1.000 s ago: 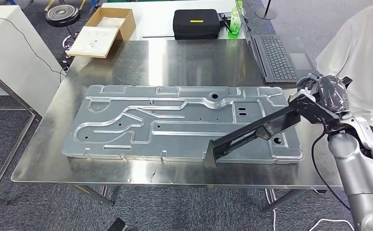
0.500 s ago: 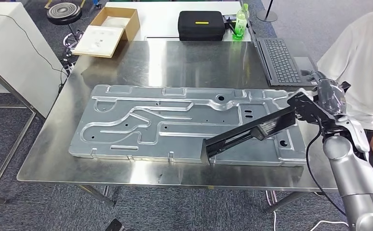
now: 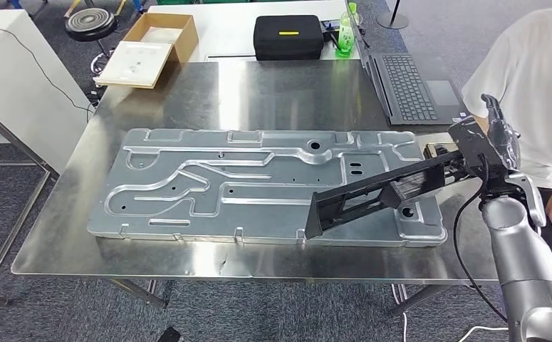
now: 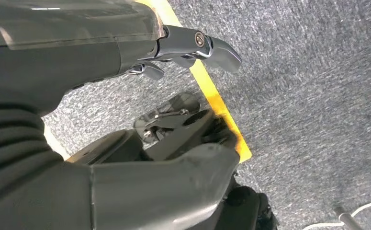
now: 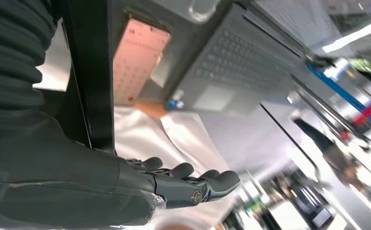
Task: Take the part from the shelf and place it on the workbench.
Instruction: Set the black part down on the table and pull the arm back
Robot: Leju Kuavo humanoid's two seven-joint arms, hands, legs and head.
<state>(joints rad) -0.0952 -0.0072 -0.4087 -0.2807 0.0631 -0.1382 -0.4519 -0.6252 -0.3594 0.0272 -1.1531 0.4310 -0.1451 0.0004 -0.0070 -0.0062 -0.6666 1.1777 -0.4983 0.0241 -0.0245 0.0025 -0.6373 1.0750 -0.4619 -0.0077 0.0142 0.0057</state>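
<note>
Steel bench on grey carpet, with white furniture around it.
The polished steel bench (image 3: 273,89) is set on grey carpet (image 3: 16,192). Behind the bench a white table (image 3: 230,28) is seen, carrying a black case (image 3: 288,35), a green bottle (image 3: 345,32) and an open cardboard box (image 3: 152,46). A white cabinet (image 3: 9,78) is placed left of the bench, a round black stool (image 3: 91,21) behind that. A yellow stripe (image 4: 212,96) is marked on the carpet.
</note>
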